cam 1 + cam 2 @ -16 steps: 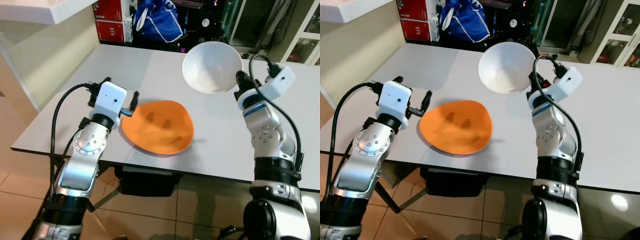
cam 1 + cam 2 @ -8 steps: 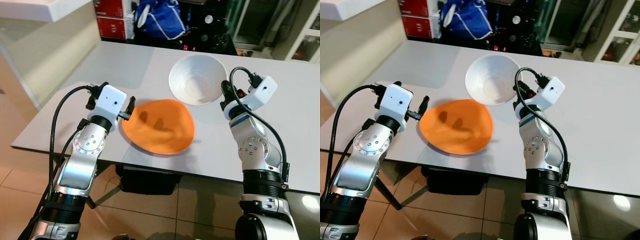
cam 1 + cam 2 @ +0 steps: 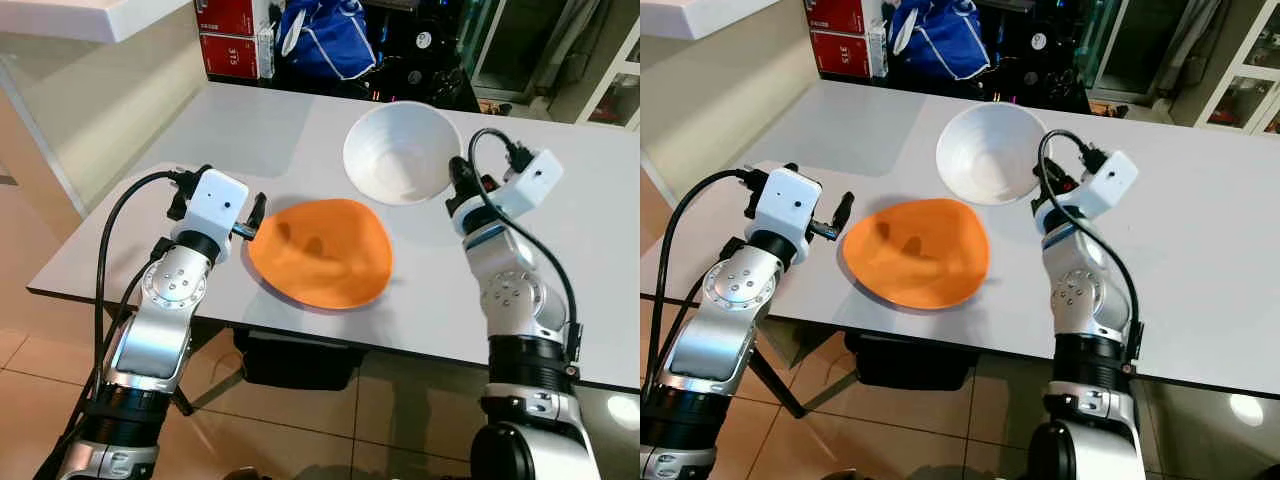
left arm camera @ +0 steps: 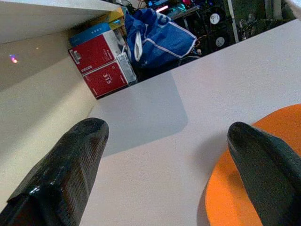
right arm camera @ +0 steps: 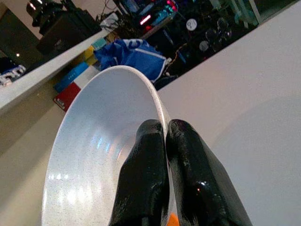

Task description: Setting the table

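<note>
Our right gripper pinches the white bowl by its rim, just behind the orange plate, prob. to set it down. Left gripper is wide open w/ nothing, beside the plate.

One white bowl, one orange plate, one grey table, two red boxes

head stereo overlooking table, wrists close along pincers
</note>
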`<state>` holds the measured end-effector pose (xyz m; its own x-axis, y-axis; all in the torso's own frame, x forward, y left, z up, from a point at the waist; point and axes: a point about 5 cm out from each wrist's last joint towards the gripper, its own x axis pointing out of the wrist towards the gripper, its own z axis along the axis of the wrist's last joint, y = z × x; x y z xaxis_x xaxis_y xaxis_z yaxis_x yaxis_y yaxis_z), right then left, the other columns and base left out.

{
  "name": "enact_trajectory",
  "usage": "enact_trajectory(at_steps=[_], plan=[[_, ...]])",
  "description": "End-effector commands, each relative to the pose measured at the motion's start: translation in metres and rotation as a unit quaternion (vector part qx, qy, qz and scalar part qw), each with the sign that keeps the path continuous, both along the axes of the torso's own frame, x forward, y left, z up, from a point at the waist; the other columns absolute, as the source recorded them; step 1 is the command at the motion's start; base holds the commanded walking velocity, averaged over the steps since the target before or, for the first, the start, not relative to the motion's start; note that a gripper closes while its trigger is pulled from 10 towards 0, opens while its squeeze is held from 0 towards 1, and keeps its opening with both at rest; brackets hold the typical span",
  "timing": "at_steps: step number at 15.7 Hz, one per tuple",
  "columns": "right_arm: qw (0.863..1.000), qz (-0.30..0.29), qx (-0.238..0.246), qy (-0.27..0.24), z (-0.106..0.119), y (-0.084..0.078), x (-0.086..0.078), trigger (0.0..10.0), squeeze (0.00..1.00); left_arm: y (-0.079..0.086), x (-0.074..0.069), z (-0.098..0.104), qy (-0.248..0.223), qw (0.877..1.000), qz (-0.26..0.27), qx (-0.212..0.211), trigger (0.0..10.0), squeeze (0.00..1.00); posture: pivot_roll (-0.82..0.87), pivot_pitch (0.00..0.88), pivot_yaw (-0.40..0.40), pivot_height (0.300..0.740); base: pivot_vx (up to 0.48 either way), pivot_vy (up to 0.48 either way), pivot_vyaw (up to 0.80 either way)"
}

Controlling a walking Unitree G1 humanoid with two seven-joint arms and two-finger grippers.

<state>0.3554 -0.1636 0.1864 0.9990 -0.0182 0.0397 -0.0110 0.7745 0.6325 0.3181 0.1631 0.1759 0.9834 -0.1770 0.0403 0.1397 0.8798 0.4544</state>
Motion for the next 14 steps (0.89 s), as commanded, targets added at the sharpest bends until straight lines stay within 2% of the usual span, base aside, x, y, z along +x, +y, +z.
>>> enact_trajectory(at_steps=[1, 3, 5, 9, 12, 13, 14], plan=[[0.999, -0.007, 0.006, -0.038, 0.020, -0.005, 0.003, 10.0, 0.00, -0.003, 0.003, 0.010, -0.020, 1.000, -0.002, -0.001, 10.0, 0.00, 0.03, 0.000, -0.034, 0.740, 0.000, 0.000, 0.00], [0.998, -0.008, 0.017, -0.060, 0.031, -0.009, 0.005, 10.0, 0.00, -0.002, 0.009, 0.029, -0.053, 0.998, 0.004, -0.035, 10.0, 0.00, 0.02, 0.000, -0.032, 0.740, 0.000, 0.000, 0.00], [0.997, -0.002, 0.018, -0.069, 0.035, -0.009, 0.006, 10.0, 0.00, 0.000, 0.010, 0.037, -0.067, 0.997, 0.006, -0.036, 10.0, 0.00, 0.03, 0.000, -0.035, 0.740, 0.000, 0.000, 0.00], [0.999, 0.009, 0.014, -0.050, 0.023, -0.001, 0.002, 10.0, 0.00, 0.001, 0.002, 0.021, -0.042, 0.999, 0.006, -0.017, 10.0, 0.00, 0.04, 0.000, -0.051, 0.740, 0.000, 0.000, 0.00], [0.999, 0.012, 0.013, -0.048, 0.022, -0.003, 0.003, 10.0, 0.00, 0.002, 0.003, 0.023, -0.048, 0.998, 0.024, -0.033, 10.0, 0.00, 0.06, 0.000, -0.071, 0.740, 0.000, 0.000, 0.00], [0.999, 0.013, 0.015, -0.043, 0.018, -0.003, 0.003, 10.0, 0.00, 0.001, 0.000, 0.018, -0.042, 0.999, 0.020, -0.023, 10.0, 0.00, 0.07, 0.000, -0.079, 0.740, 0.000, 0.000, 0.00], [0.999, 0.012, 0.023, -0.021, 0.006, -0.004, 0.003, 10.0, 0.00, -0.007, -0.003, 0.013, -0.040, 0.999, 0.002, 0.021, 10.0, 0.00, 0.10, 0.000, -0.108, 0.740, 0.000, 0.000, 0.00]])
